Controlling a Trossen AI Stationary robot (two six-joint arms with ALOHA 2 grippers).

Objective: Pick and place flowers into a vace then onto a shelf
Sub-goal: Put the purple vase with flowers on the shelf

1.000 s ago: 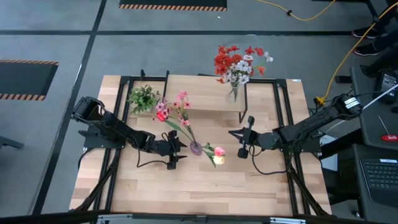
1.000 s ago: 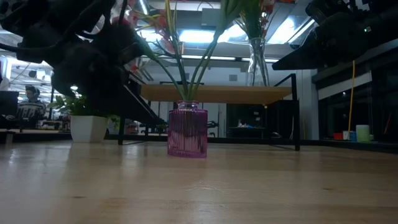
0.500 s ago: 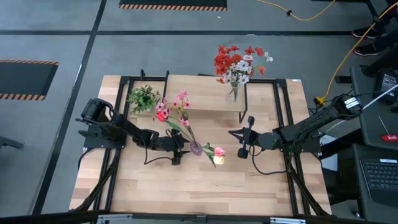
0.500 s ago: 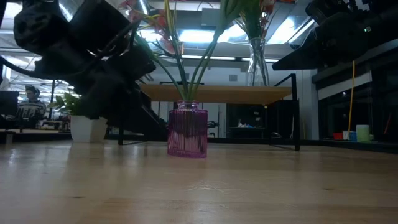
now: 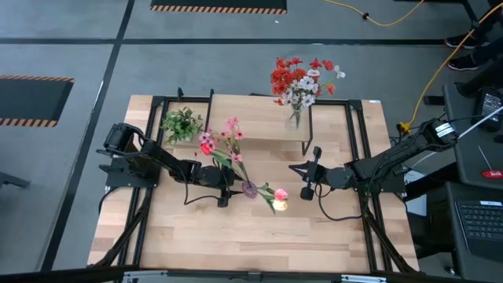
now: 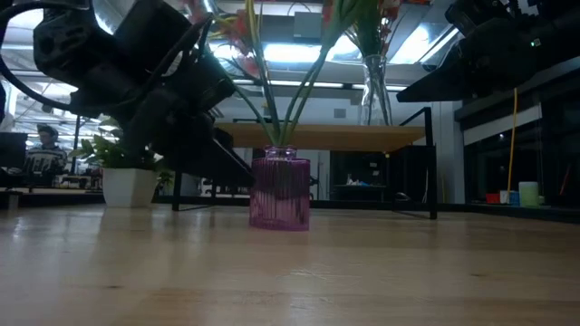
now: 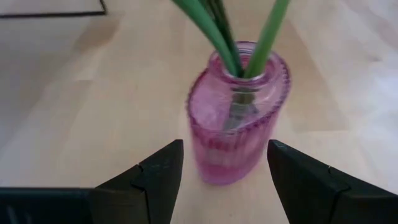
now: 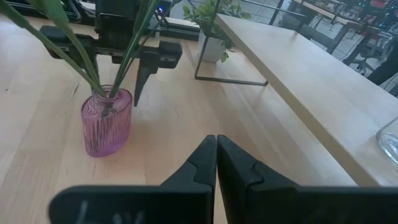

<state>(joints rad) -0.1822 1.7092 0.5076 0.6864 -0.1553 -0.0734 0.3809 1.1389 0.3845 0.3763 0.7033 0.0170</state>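
Flowers in a purple vase on the light-wood table, left gripper part open just beside the vase, right gripper clenched near it, shelf behind, grey floor around.

Two black jointed arms trail dark cables, each claw wedge-fingered.

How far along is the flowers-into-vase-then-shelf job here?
Done: flowers stand in the purple vase on the table. In hand: the open left gripper is right at the vase, not yet closed. Left: gripping and lifting it onto the shelf. The right gripper waits shut nearby.
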